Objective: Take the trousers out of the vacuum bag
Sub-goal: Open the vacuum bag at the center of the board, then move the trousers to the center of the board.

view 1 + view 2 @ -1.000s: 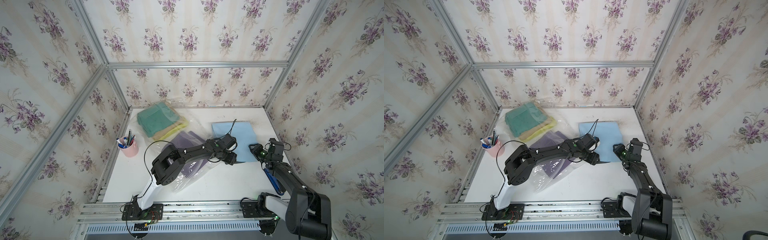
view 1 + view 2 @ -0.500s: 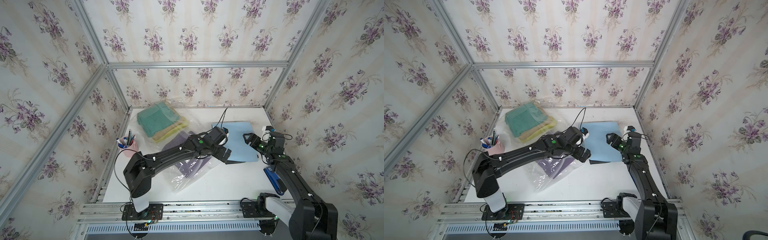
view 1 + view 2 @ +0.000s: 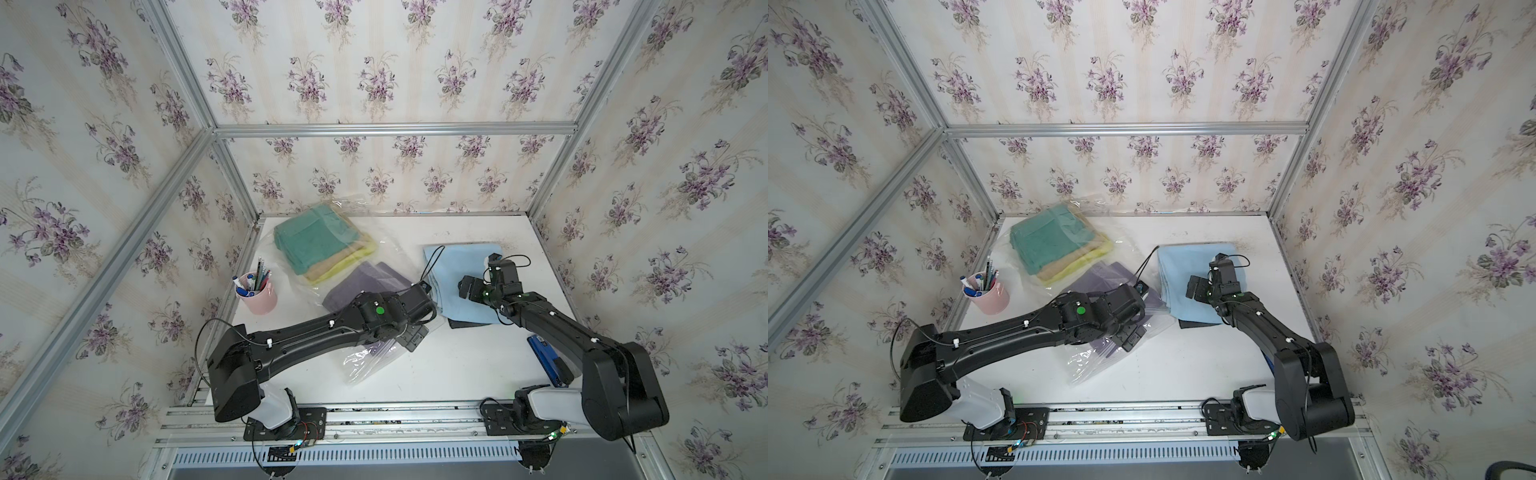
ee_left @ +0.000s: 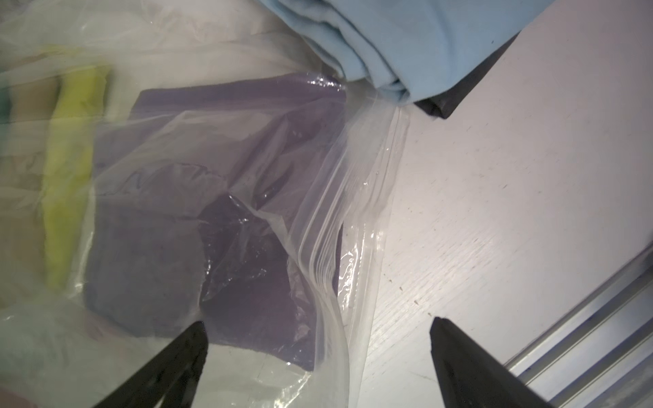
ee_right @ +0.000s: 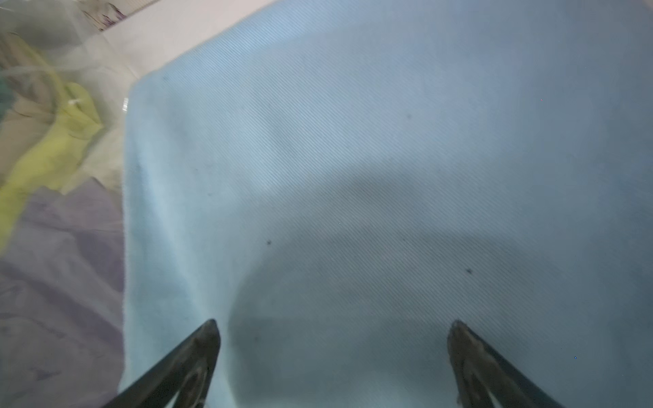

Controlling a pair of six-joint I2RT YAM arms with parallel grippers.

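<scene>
So far two pairs look to be out: the folded light blue cloth trousers [image 3: 457, 270] lie on the folded dark grey trousers [image 3: 467, 323] near the right edge of the white bench [image 3: 457, 374], outside the large crinkly transparent plastic vacuum bag [image 3: 365, 365]. Four remain inside it: the purple trousers [image 4: 169, 219] by the zip-seal mouth near the bench's middle, and the teal green pair [image 3: 316, 237], the khaki tan pair [image 3: 332, 266] and the bright yellow pair [image 4: 70, 141] stacked toward the far left corner. The left gripper [image 4: 318, 323] hovers over the bag's mouth with jaws spread wide and empty; the right gripper [image 5: 335, 323] hangs over the blue pair, likewise wide apart, holding nothing. I judge the task about a third done.
</scene>
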